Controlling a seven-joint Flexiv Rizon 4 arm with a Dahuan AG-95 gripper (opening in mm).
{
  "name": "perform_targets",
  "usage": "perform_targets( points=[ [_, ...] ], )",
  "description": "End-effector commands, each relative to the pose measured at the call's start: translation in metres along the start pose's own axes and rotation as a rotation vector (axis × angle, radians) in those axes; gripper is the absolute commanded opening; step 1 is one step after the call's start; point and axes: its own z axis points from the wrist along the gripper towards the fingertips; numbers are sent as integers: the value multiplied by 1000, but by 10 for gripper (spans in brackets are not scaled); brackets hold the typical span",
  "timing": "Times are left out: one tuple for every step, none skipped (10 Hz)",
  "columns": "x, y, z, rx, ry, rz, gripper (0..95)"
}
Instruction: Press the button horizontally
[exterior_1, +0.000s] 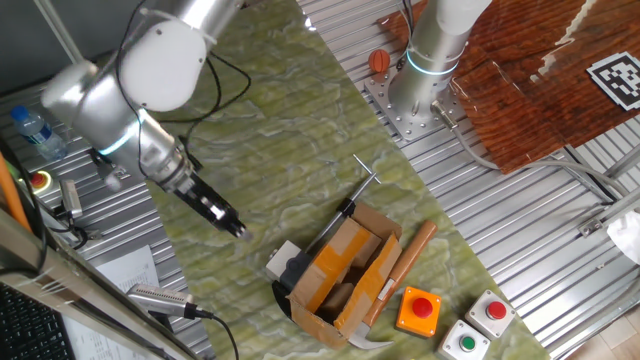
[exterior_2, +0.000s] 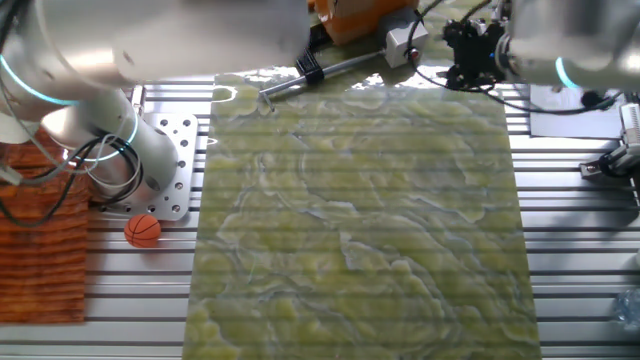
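Observation:
The button (exterior_1: 283, 260) is a small whitish-grey square box with a black part on its right side. It sits on the green mat against the left end of the brown cardboard carton (exterior_1: 345, 272). It also shows in the other fixed view (exterior_2: 401, 40), at the top edge. My gripper (exterior_1: 238, 230) is low over the mat, a short way up and left of the button, and points towards it without touching it. In the other fixed view my gripper (exterior_2: 450, 52) is just right of the button. No view shows the gap between the fingertips.
A wooden-handled hammer (exterior_1: 400, 268) leans on the carton. An orange box with a red round button (exterior_1: 418, 310) and two grey boxes with red (exterior_1: 494, 310) and green (exterior_1: 464, 342) buttons lie front right. A second arm's base (exterior_1: 425, 75) stands behind, beside a small orange ball (exterior_2: 143, 230).

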Motion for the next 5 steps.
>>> perform_targets(
  points=[
    [17, -27, -41, 231, -86, 75, 0],
    [21, -32, -48, 288, -112, 80, 0],
    [33, -43, -64, 329, -129, 89, 0],
    [44, -53, -77, 339, -130, 99, 0],
    [52, -59, -86, 373, -142, 117, 0]
  ],
)
